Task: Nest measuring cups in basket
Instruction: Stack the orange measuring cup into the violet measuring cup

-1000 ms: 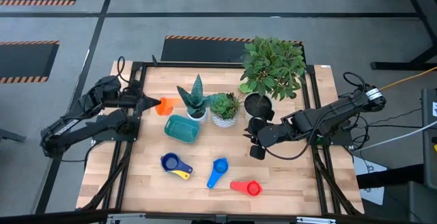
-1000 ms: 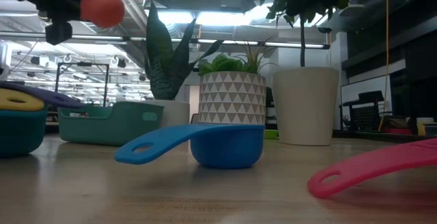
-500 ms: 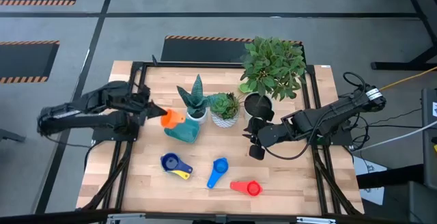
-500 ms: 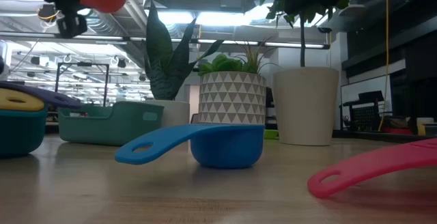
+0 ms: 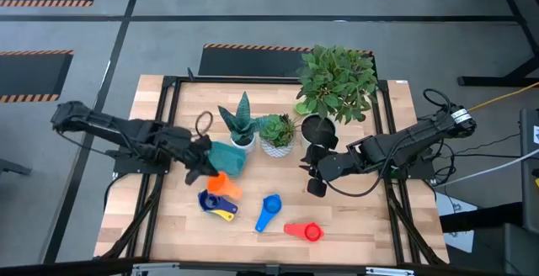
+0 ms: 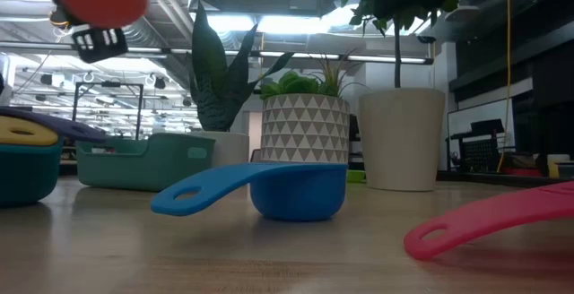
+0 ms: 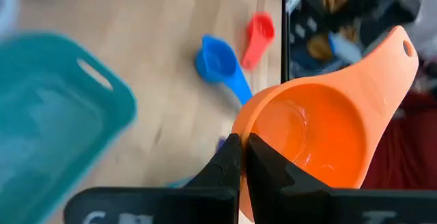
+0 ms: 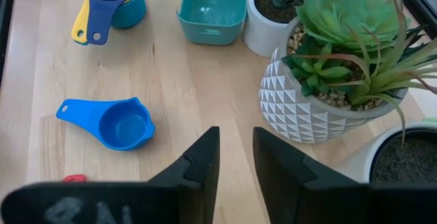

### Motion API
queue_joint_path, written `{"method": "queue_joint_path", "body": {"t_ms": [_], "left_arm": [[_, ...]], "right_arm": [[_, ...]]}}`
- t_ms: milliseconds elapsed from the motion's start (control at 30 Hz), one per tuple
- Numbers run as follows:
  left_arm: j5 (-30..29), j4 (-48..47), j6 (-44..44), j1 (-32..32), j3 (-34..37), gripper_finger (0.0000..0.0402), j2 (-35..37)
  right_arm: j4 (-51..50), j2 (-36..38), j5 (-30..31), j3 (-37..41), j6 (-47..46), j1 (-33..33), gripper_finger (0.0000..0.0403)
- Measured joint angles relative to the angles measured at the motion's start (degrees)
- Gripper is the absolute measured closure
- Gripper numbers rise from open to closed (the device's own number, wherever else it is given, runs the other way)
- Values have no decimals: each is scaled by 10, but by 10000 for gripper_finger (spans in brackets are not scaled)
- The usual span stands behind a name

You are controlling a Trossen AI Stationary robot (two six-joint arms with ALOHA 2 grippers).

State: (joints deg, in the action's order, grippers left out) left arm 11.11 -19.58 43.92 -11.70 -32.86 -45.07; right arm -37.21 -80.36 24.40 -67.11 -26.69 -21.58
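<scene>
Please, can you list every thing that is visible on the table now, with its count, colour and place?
orange cup: 1, orange, held above the table beside the basket
basket: 1, teal, left of the centre
nested cups: 1 stack, navy over yellow and teal, front left
blue cup: 1, blue, front centre
red cup: 1, red, front, right of the blue cup
potted plants: 3, green in pale pots, back centre
left claw: 1, dark, shut on the orange cup
right claw: 1, dark, open, waiting at the right side

Even overhead light, soft shadows. You get motion blur on basket (image 7: 54, 108); ceiling lamps (image 6: 269, 23) glare.
</scene>
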Motion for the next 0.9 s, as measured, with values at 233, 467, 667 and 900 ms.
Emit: {"method": "queue_joint_path", "body": {"t_ms": [233, 467, 667, 900], "left_arm": [[-16, -4, 10, -75, 0, 399, -48], [-73, -73, 16, -112, 0, 399, -64], [-93, -122, 42, -124, 0, 395, -64], [-102, -128, 60, -138, 0, 392, -64]], "right_arm": [[0, 0, 0, 0, 1, 0, 309], [0, 0, 0, 0, 1, 0, 309], [0, 0, 0, 0, 2, 0, 309], [0, 0, 0, 0, 2, 0, 309]]}}
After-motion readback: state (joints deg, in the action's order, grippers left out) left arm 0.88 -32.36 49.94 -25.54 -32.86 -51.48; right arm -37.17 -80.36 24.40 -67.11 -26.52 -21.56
